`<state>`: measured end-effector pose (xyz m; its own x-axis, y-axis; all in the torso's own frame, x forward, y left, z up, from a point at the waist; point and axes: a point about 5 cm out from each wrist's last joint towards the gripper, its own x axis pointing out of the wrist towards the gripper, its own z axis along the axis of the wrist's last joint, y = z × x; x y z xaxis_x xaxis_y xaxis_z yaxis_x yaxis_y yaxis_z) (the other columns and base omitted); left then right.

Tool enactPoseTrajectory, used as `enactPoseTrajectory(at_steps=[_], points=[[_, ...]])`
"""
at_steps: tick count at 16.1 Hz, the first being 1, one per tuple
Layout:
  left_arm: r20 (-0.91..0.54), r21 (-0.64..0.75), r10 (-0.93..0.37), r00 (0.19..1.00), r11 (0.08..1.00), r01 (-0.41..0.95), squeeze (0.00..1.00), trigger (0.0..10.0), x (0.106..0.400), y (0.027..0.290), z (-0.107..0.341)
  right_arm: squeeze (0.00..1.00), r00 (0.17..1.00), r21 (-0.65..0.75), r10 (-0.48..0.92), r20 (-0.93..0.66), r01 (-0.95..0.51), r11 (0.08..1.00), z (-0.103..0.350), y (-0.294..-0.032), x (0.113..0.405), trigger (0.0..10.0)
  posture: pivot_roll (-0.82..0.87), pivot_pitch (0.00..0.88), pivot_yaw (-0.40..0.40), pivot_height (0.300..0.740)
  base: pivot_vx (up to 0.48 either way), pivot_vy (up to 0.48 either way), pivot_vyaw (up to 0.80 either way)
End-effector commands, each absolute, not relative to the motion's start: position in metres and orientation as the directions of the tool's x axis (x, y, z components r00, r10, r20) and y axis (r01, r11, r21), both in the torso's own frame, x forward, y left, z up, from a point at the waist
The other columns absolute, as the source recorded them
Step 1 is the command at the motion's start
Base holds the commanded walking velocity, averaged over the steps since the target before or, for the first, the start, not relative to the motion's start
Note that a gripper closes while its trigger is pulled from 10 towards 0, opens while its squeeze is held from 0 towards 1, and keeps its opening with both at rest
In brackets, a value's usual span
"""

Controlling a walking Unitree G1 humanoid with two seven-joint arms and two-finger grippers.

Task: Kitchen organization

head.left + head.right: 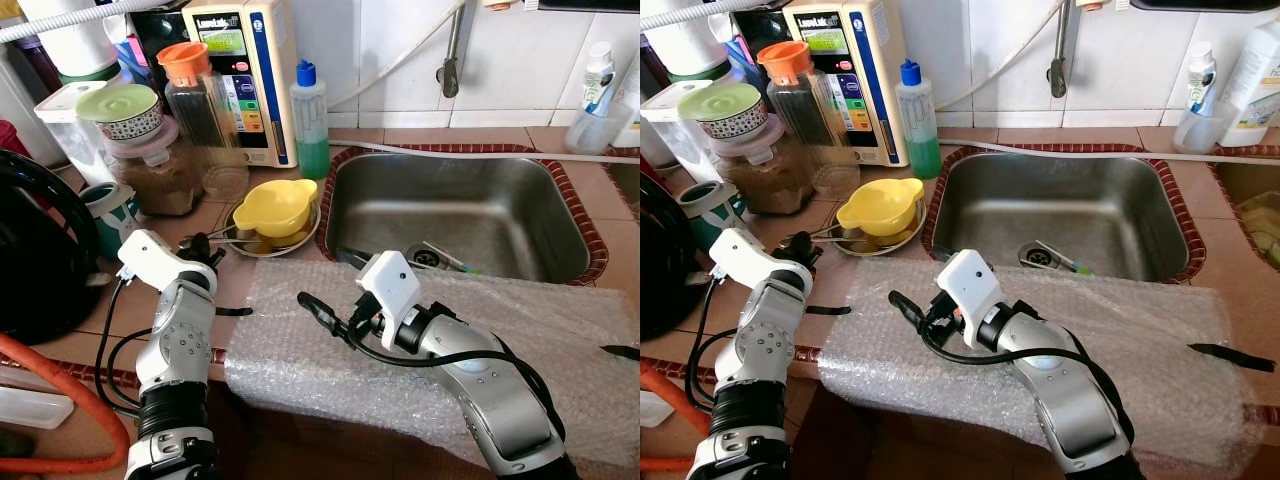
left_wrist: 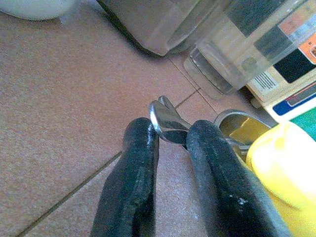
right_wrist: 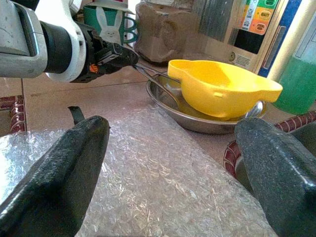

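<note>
Head views: the left claw (image 1: 200, 245) sits at the left edge of the steel dish (image 1: 300, 236), which rests on the table (image 1: 615, 235) beside the sink (image 1: 460, 205). A yellow bowl (image 1: 274, 204) lies in the dish. The right claw (image 1: 908, 308) hovers over the bubble wrap (image 1: 1140, 340).

Left wrist view: the left claw's fingers (image 2: 131, 173) are pinching a spoon handle (image 2: 167, 120); the spoon runs toward the dish.

Right wrist view: the right claw's fingers (image 3: 64, 168) are spread wide above the bubble wrap, facing the bowl.
</note>
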<state>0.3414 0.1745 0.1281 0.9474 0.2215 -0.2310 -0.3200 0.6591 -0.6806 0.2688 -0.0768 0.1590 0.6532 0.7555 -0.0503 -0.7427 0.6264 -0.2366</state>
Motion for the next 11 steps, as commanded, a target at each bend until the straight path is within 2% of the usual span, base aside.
enactPoseTrajectory(at_steps=[1, 5, 8, 11], points=[[-0.231, -0.669, 0.264, 0.936, 0.655, -0.350, 0.00, 0.0, 0.341, 0.183, 0.132, 0.98, 0.634, -0.251, 0.773, -0.036, -0.754, 0.607, 0.163, -0.072, 0.267, 10.0, -0.29, 0.063, 0.138, 0.740, 0.000, 0.000, 0.00], [-0.149, -0.664, 0.320, 0.936, 0.668, -0.334, 0.00, 0.0, 0.343, 0.191, 0.152, 0.98, 0.637, -0.255, 0.770, -0.034, -0.751, 0.609, 0.163, -0.073, 0.268, 10.0, -0.29, 0.061, 0.140, 0.740, 0.000, 0.000, 0.00], [-0.090, -0.618, 0.342, 0.935, 0.717, -0.322, 0.00, 0.0, 0.343, 0.195, 0.161, 0.98, 0.636, -0.257, 0.771, -0.033, -0.751, 0.608, 0.163, -0.073, 0.268, 10.0, -0.29, 0.060, 0.139, 0.740, 0.000, 0.000, 0.00], [-0.086, -0.616, 0.344, 0.935, 0.720, -0.321, 0.00, 0.0, 0.342, 0.195, 0.161, 0.98, 0.635, -0.258, 0.771, -0.033, -0.751, 0.608, 0.163, -0.073, 0.268, 10.0, -0.29, 0.060, 0.139, 0.740, 0.000, 0.000, 0.00]])
